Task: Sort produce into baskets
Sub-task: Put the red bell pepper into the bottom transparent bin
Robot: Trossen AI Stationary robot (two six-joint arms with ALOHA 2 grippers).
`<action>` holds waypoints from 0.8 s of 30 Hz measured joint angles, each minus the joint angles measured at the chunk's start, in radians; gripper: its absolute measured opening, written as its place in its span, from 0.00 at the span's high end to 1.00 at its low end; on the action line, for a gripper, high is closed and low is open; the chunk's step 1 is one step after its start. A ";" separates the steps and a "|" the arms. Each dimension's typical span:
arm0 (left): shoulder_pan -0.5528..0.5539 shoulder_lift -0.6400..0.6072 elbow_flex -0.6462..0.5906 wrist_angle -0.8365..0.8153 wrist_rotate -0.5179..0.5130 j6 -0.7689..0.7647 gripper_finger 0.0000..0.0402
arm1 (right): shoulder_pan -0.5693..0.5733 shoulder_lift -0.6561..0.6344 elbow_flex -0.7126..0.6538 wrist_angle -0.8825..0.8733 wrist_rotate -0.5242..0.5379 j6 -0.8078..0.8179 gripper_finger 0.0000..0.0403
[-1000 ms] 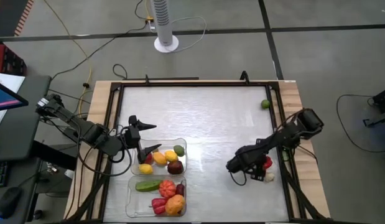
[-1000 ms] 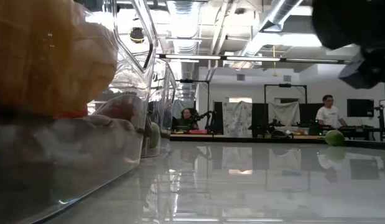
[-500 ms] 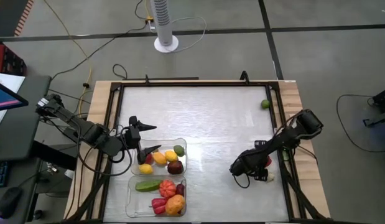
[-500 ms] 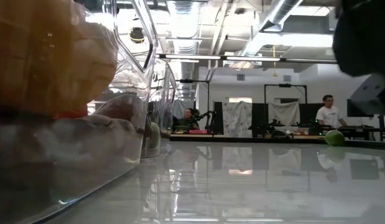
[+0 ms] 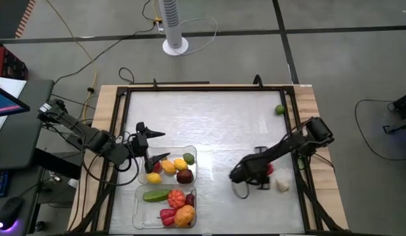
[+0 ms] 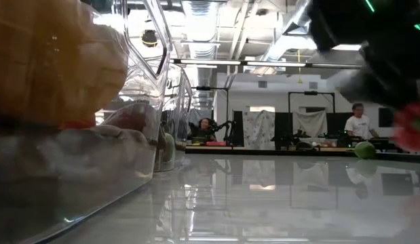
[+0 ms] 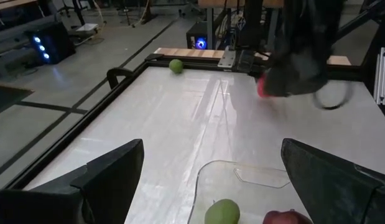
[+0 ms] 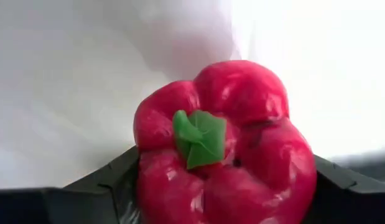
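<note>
While right gripper [image 5: 263, 172] clamps red pepper [image 8: 224, 146] at 4 o'clock, both baskets [image 5: 191, 155] [image 5: 138, 213] at 7 o'clock hold mixed produce [image 5: 177, 208]; left gripper [image 5: 157, 145] spread open.

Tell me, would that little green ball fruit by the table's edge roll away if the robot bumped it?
Probably yes. The green fruit looks round and smooth, and it sits alone on the slick, shiny table, so a nudge would likely send it rolling. The raised black frame right beside it might stop it.

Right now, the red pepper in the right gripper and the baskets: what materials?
Red pepper: probably moulded plastic or rubber, smooth and glossy with highlights. Baskets: clear hard plastic, contents visible through walls. Right gripper holds the pepper.
</note>
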 joint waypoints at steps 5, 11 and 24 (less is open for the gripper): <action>0.000 0.000 0.000 0.002 -0.005 0.000 0.08 | 0.020 -0.001 0.300 0.148 0.118 -0.070 0.19; 0.000 0.000 0.000 0.018 -0.005 0.005 0.08 | 0.059 -0.003 0.482 0.670 0.193 -0.365 0.14; 0.000 0.000 0.000 0.054 -0.024 0.038 0.08 | -0.018 0.100 0.485 1.104 -0.022 -0.650 0.11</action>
